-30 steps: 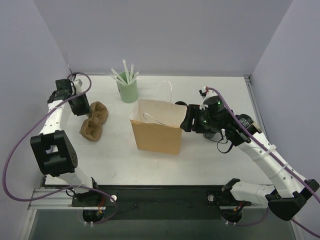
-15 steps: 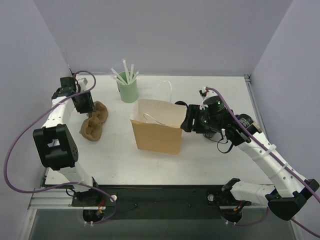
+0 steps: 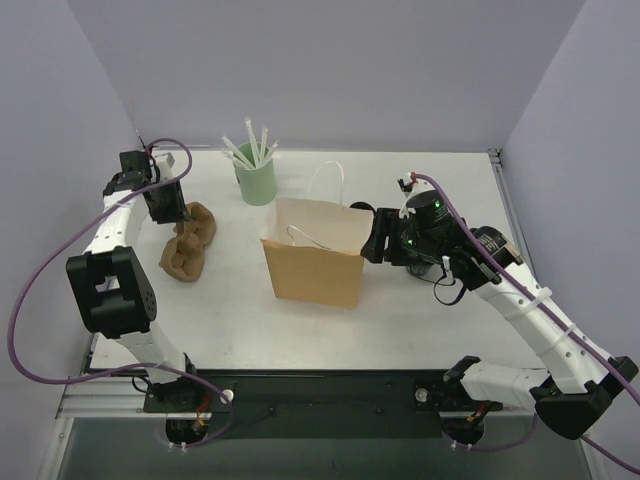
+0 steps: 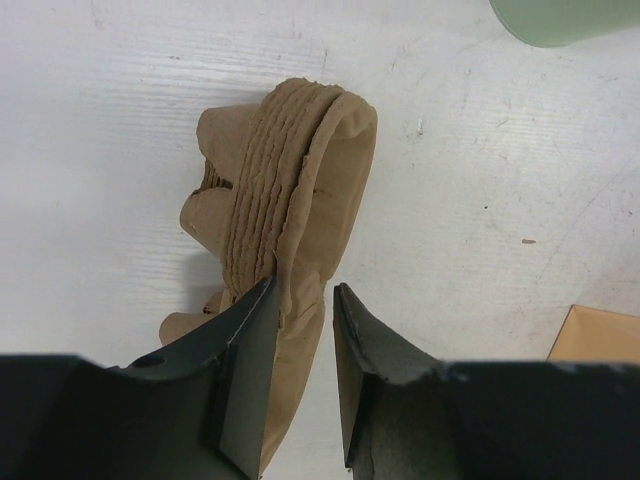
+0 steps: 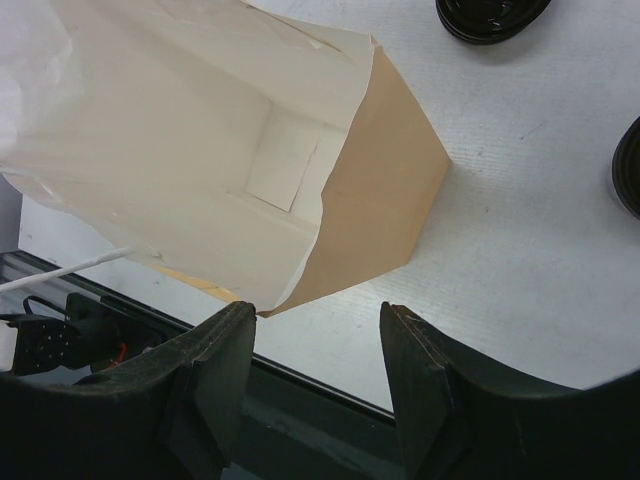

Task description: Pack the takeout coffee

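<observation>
Top external: the left end effector (image 3: pixel 168 208) sits at 9 o'clock on the table (image 3: pixel 440 175), over the pulp cup carrier (image 3: pixel 185 255). The right end effector (image 3: pixel 372 238) is just beside the 3 o'clock side of the brown paper bag (image 3: pixel 315 265). The takeout coffee is not clearly made out here and is judged masked by the right arm.

Left wrist: the fingers (image 4: pixel 250 350) stand narrow, part open above the carrier.

Right wrist: the end effector is wide and empty, with the bag's open mouth ahead. The takeout coffee (image 5: pixel 490 15) shows as a black round piece at 1 o'clock beyond the fingertips. A second black round piece (image 5: pixel 632 165) lies at 3 o'clock. Both are cropped, so cup and lid cannot be told apart. The right arm is nearer. The cup's axis is judged vertical.
</observation>
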